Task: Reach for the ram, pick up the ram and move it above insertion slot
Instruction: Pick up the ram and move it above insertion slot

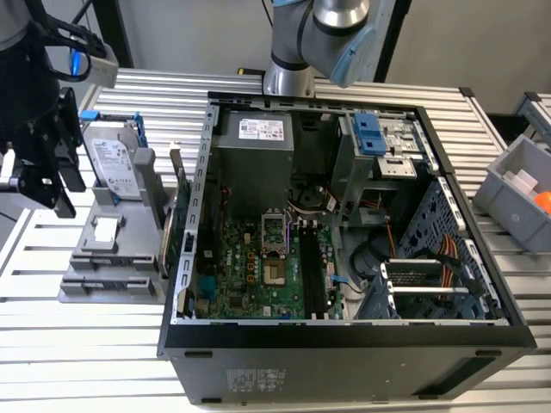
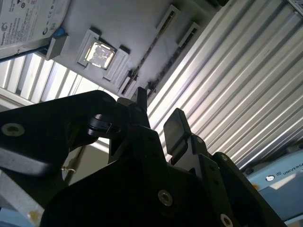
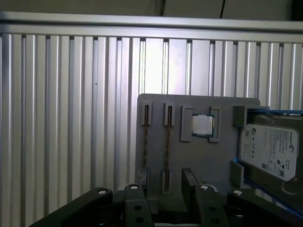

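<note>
My black two-fingered gripper (image 1: 60,194) hangs above the grey fixture tray (image 1: 103,258), over the edge on the exterior view's left, fingers pointing down at it. In the second wrist view the gripper (image 2: 158,113) has its jaws parted, with a clear gap and nothing between them. The first wrist view shows the gripper (image 3: 163,189) likewise spread over the tray. My silver arm joint with its pale blue cap (image 1: 331,26) stands well apart from the tray, towards the exterior view's right.
</note>
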Robot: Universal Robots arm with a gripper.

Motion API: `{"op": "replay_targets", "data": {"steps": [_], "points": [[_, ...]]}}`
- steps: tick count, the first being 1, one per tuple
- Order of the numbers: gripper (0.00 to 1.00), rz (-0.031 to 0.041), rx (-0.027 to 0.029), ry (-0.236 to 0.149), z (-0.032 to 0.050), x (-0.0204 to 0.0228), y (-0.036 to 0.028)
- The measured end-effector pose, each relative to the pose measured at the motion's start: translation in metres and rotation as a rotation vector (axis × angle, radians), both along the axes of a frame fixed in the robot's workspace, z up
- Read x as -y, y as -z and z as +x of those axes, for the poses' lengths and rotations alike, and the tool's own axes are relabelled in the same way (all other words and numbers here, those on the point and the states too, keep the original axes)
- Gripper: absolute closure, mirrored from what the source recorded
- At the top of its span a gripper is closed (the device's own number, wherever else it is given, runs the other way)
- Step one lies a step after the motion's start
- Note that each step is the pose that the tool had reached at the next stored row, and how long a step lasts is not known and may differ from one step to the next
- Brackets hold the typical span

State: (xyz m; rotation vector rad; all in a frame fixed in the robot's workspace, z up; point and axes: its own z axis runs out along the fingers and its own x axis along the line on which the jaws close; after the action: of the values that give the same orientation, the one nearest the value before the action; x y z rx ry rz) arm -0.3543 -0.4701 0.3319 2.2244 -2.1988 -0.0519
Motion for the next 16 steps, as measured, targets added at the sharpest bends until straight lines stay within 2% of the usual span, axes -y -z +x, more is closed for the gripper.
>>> {"op": "replay_targets", "data": {"steps": [10, 16], "points": [[0.0, 0.0001, 0.0001, 0.0, 0.0, 0.0, 0.0023], [0.0, 0.0001, 0.0001, 0.0, 0.0, 0.0, 0.0067]]}}
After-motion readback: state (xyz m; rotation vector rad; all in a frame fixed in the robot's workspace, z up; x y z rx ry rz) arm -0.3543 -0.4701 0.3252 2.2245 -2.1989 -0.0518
